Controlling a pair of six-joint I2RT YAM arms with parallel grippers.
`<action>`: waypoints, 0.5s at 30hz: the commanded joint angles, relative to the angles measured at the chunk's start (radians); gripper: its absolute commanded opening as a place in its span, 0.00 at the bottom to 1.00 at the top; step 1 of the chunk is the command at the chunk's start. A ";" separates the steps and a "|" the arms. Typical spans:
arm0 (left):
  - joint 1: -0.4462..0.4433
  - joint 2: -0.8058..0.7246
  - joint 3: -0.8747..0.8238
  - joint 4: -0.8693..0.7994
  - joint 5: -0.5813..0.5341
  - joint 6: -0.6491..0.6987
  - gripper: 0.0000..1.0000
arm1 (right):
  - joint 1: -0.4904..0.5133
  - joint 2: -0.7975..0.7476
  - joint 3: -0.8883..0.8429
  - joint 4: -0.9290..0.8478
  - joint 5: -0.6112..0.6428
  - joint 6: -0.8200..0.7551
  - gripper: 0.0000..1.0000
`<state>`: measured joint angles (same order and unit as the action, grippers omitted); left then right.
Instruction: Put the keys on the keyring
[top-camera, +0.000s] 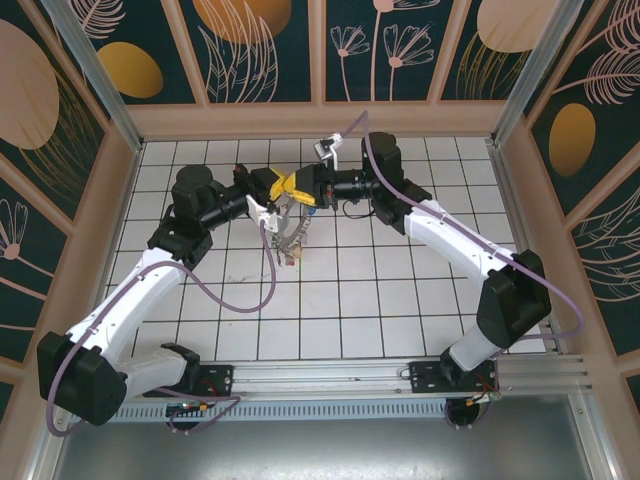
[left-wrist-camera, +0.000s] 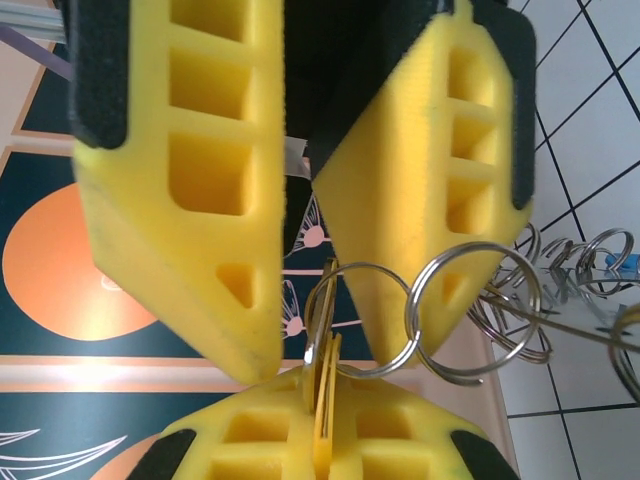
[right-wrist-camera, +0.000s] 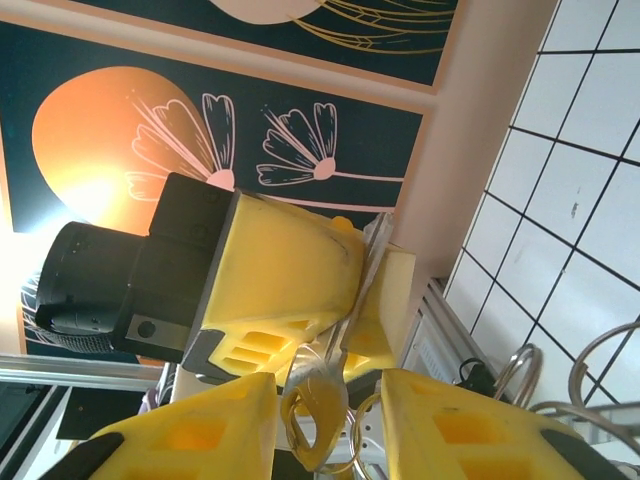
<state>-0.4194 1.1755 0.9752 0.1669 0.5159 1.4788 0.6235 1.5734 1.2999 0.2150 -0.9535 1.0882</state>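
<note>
- The left gripper (left-wrist-camera: 320, 385) has its fingers (left-wrist-camera: 240, 440) pressed together on the yellow key (left-wrist-camera: 323, 420); the key is seen edge-on in the seam between the two pads, its upper end standing clear of the fingertips
- A small steel ring (left-wrist-camera: 360, 265) meets the top of that key, just above the left fingertips
- The right gripper (right-wrist-camera: 328, 388) faces the left one tip to tip; its fingers (right-wrist-camera: 190, 430) are spread, with the key's end and the small ring in the gap between them; whether either pad touches the ring I cannot tell
- Just beside the small ring, the keyring (left-wrist-camera: 480, 244) shows as a wider wire loop; more coils crowd behind it, over the tiled floor (top-camera: 400, 290)
- In the top view the two grippers meet over the far half of the floor; the keyring trails from them toward the near side, and the other keys (top-camera: 291, 256) bunch at its lower end
- Both arms reach in from the near edge, bent inward toward each other
</note>
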 joint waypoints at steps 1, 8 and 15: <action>-0.005 -0.017 0.013 0.026 0.027 -0.008 0.00 | -0.004 -0.047 -0.017 0.067 0.017 0.021 0.32; -0.005 -0.029 0.003 0.025 0.041 0.015 0.00 | -0.015 -0.076 -0.061 0.179 0.041 0.096 0.38; -0.005 -0.030 0.003 0.020 0.048 0.025 0.00 | -0.010 -0.066 -0.062 0.191 0.033 0.104 0.22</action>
<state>-0.4191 1.1687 0.9752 0.1608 0.5236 1.4887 0.6125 1.5387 1.2434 0.3347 -0.9173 1.1770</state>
